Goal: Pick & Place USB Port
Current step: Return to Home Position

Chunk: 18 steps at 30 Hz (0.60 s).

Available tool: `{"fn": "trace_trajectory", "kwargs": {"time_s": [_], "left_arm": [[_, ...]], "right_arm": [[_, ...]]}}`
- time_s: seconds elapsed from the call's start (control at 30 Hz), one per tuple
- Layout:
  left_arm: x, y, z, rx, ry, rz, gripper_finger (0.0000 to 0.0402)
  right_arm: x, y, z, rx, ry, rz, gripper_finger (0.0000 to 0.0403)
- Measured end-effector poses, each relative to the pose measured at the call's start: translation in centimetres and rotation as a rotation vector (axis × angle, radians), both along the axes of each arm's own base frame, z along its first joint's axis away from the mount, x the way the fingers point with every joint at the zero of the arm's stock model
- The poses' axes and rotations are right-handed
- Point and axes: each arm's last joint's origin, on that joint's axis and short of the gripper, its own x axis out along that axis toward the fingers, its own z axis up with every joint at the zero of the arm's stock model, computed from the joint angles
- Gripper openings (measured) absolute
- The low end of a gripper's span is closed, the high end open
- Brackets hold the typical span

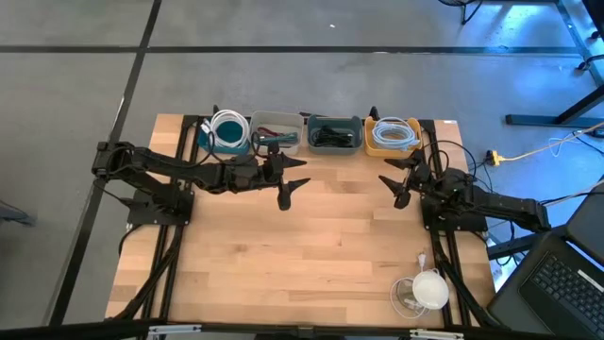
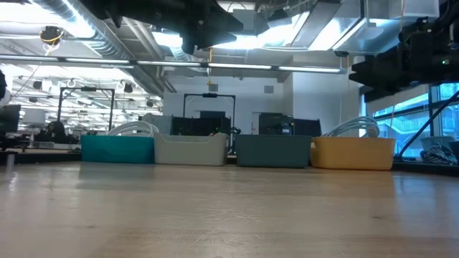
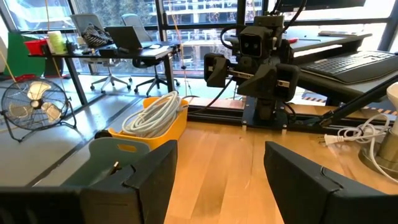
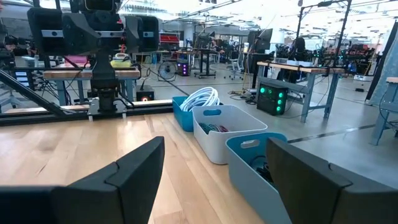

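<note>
Four bins stand in a row along the table's far edge: a teal bin (image 1: 226,133) with a coiled white cable, a white bin (image 1: 276,132) with dark and red cables, a grey-blue bin (image 1: 333,135) with dark items, and a yellow bin (image 1: 393,136) with a white cable coil. No single USB part can be told apart. My left gripper (image 1: 288,184) hovers open above the table just near of the white bin. My right gripper (image 1: 398,179) hovers open near of the yellow bin. Both are raised off the wood and hold nothing.
A white round object with a cable (image 1: 427,289) lies near the table's right near corner. A laptop (image 1: 566,274) sits off the table's right side. Bare wood (image 1: 311,255) spans the middle and near part of the table.
</note>
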Motion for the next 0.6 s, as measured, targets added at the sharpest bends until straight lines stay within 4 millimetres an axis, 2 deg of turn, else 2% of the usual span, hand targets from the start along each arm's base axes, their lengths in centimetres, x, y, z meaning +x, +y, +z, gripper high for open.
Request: {"fn": "trace_trajectory", "kwargs": {"time_s": [0.1, 0.2, 0.3, 0.43, 0.6], "left_arm": [[-0.3, 0.0, -0.1, 0.016, 0.013, -0.002, 0.0231], [-2.5, -0.1, 0.2, 0.034, 0.031, -0.02, 0.0231], [-5.5, -0.4, -0.3, -0.026, -0.006, -0.083, 0.0231], [-10.2, -0.7, -1.0, -0.014, -0.131, -0.116, 0.0231], [-15.0, -1.0, -3.9, 0.015, -0.195, -0.143, 0.0231]], "right_arm": [[0.0, 0.0, 0.0, 0.0, 0.0, 0.0, 0.0283], [0.0, 0.0, 0.0, -0.001, 0.0, 0.0, 0.0283], [0.0, 0.0, 0.0, 0.0, 0.0, 0.0, 0.0283], [0.0, 0.0, 0.0, 0.0, 0.0, 0.0, 0.0283], [0.0, 0.0, 0.0, 0.0, 0.0, 0.0, 0.0283]]}}
